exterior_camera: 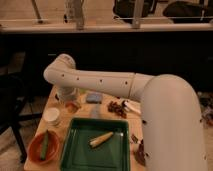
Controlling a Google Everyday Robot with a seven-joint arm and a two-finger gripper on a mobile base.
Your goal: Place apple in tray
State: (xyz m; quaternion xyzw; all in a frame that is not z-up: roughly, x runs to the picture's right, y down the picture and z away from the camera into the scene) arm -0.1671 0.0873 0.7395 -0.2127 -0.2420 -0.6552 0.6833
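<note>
A green tray [75, 150] stands at the front middle of the wooden table, with a pale yellow elongated item [101, 139] lying in it. My white arm reaches from the right foreground across to the far left, and its gripper [67, 96] hangs over the table's far left part. A small orange-red rounded thing [73, 106], which looks like the apple, sits just below the gripper. I cannot tell whether the gripper touches it. The arm hides part of the table's right side.
An orange bowl [34, 150] holding a green stick-like item [44, 145] sits at the front left. A white cup [51, 116] stands behind it. A blue sponge [93, 97], a dark brown clump [116, 107] and a white object [132, 106] lie behind the tray.
</note>
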